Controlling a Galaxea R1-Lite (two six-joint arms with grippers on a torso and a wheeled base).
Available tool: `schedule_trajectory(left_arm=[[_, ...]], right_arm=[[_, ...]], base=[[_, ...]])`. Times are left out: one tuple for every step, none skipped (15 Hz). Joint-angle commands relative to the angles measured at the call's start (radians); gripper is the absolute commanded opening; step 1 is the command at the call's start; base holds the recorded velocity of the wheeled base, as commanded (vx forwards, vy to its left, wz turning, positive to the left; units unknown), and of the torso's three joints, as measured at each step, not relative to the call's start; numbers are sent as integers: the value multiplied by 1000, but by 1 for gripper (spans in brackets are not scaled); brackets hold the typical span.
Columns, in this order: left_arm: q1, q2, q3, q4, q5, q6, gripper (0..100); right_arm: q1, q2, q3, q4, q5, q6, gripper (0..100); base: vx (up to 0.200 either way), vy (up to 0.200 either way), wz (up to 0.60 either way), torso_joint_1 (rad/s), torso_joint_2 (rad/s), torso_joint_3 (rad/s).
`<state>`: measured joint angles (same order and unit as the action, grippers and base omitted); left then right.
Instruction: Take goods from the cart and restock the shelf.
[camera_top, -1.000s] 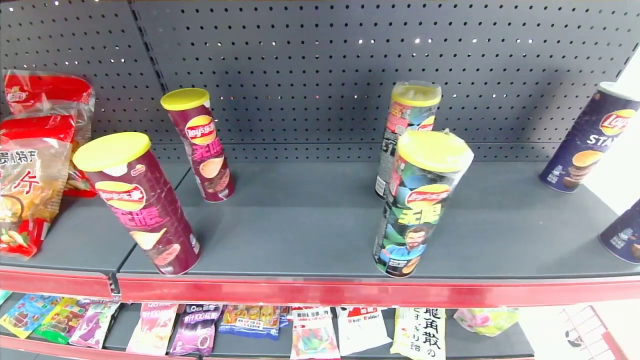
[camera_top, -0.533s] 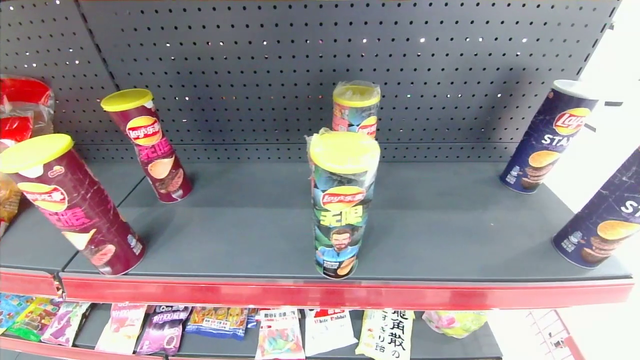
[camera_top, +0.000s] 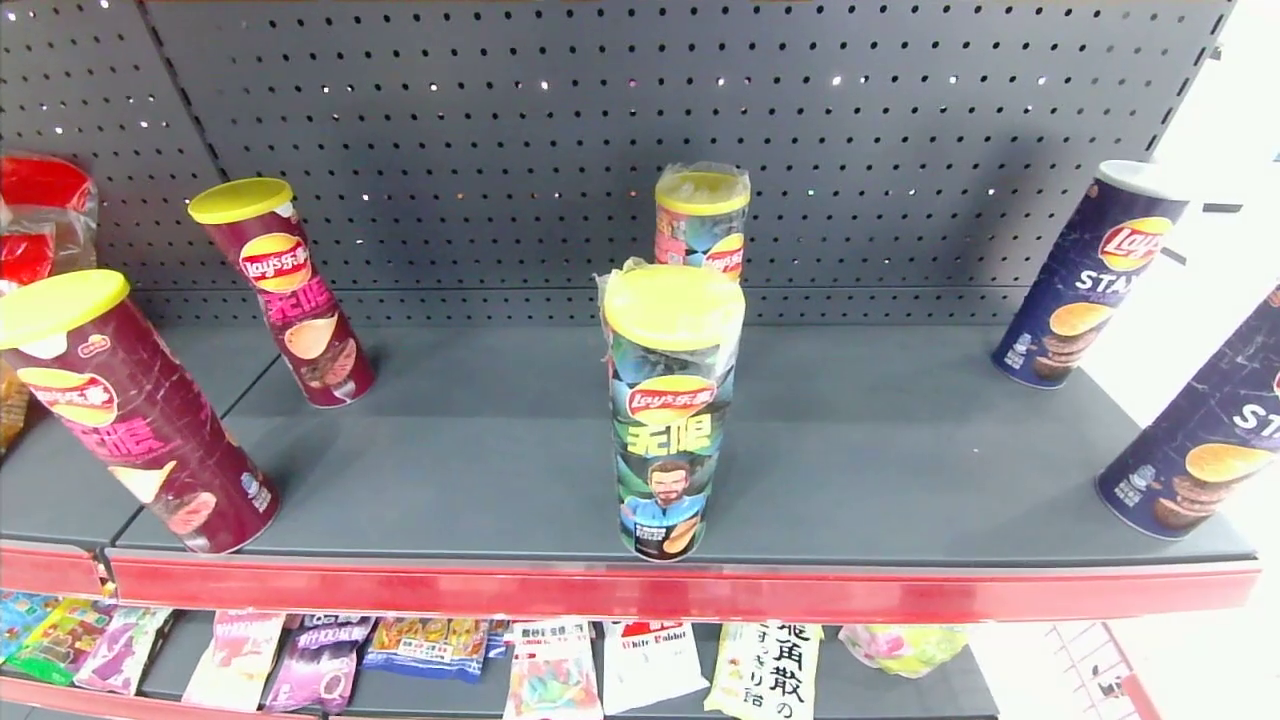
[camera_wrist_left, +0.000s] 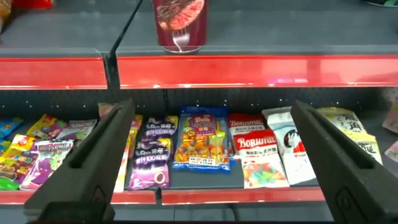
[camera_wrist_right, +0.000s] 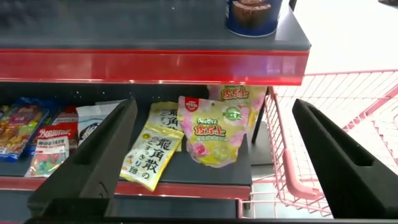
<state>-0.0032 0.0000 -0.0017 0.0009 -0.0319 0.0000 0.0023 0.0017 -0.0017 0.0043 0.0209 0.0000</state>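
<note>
Holds nothing in left gripper or right gripper, both spread wide before the lower tier's candy bags. Shows the pink wire cart beside the shelf. Carries chip cans on top: maroon can, green-blue can with a cartoon bearded face, navy can.

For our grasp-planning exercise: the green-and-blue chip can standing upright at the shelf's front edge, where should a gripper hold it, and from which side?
Grip the green-and-blue can around its mid-body, coming straight in from the shelf's open front, a finger on each side. It stands upright and round, with bare shelf either side; a second can stands behind it. Its film-wrapped lid may slip.
</note>
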Motion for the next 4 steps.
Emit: schedule_trajectory(left_arm=[[0,0,0,-1,0,0,100],[0,0,0,-1,0,0,100],[0,0,0,1,0,-2,100],[0,0,0,-1,0,-2,100]], right_arm=[[1,0,0,0,-1,0,100],[1,0,0,0,-1,0,100],[1,0,0,2,-1,0,100],[1,0,0,0,-2,2,100]], base=[[0,0,0,0,0,0],[0,0,0,0,0,0],[0,0,0,0,0,0],[0,0,0,0,0,0]])
